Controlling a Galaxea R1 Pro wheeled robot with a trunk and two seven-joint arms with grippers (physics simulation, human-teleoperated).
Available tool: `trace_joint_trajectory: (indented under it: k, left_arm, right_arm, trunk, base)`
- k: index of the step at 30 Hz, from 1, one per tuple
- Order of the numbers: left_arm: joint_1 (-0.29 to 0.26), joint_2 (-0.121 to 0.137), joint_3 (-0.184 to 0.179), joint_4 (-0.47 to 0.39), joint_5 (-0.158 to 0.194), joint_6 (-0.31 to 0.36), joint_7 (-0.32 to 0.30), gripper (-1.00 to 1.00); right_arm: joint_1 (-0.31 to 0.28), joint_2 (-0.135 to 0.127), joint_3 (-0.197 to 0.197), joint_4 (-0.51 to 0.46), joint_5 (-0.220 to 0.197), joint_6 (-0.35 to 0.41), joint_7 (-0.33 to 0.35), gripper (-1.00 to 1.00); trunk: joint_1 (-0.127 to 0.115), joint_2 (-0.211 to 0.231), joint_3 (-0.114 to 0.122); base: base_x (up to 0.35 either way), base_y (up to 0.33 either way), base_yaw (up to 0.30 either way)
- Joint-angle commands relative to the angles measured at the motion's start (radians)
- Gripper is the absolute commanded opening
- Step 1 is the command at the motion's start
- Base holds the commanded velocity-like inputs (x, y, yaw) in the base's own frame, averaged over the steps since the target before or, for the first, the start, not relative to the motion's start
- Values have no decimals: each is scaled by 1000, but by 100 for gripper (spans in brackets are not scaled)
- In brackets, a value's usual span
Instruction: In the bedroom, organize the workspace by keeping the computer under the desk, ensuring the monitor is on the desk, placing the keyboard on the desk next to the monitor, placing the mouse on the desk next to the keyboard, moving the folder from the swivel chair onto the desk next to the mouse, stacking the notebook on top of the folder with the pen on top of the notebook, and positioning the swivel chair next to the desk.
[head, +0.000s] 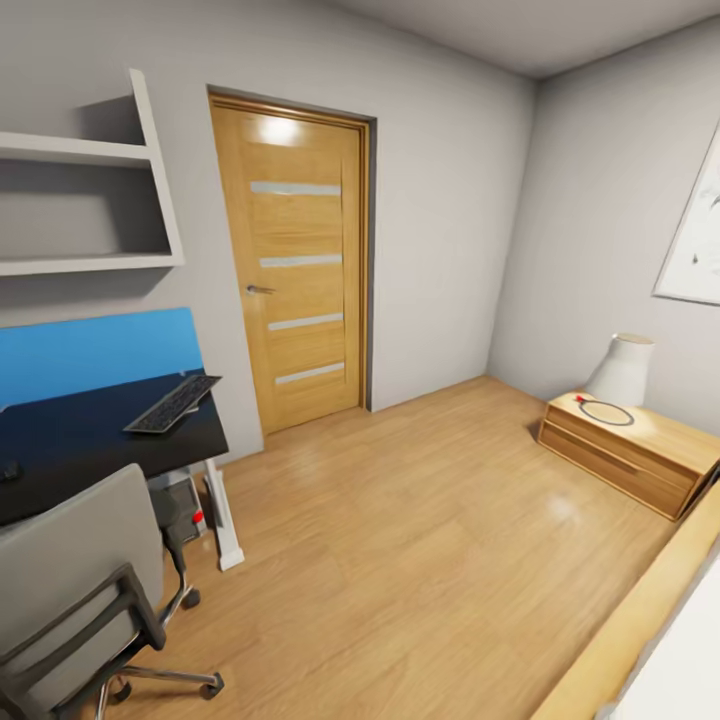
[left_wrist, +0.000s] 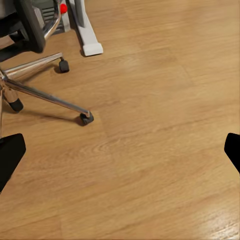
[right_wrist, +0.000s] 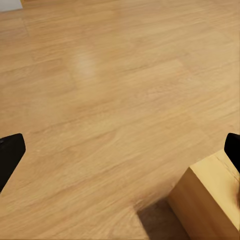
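So both grippers, left gripper (left_wrist: 120, 150) and right gripper (right_wrist: 120, 150), hang open and empty; looks like it's approaching the swivel chair (head: 75, 590) beside the tabletop (head: 90, 440), keyboard (head: 172, 403) already there. Next: find the folder.

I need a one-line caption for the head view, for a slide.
Bedroom: keyboard on the desk, swivel chair in front, closed wooden door behind.
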Motion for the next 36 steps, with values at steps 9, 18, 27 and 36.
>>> trace_joint_trajectory:
  k: [9, 18, 27, 36]
  left_arm:
    - [0, 0, -4, -1, 0, 0, 7, 100]
    - [0, -1, -5, -1, 0, 5, 7, 100]
    - [0, -1, -5, -1, 0, 6, 7, 100]
    - [0, -1, -5, -1, 0, 6, 7, 100]
  right_arm:
    - [-1, -2, 3, 2, 8, -3, -10, 100]
    - [-1, -2, 3, 5, 9, -2, -9, 100]
    - [-1, -2, 3, 2, 8, -2, -10, 100]
    - [-1, -2, 3, 2, 9, -2, -9, 100]
  trunk:
    - [1, -1, -6]
    - [1, -1, -6]
    - [1, -1, -6]
    - [1, -1, -6]
  base:
    - [316, 35, 1]
    - [319, 92, 0]
    - [319, 127, -1]
    - [320, 103, -184]
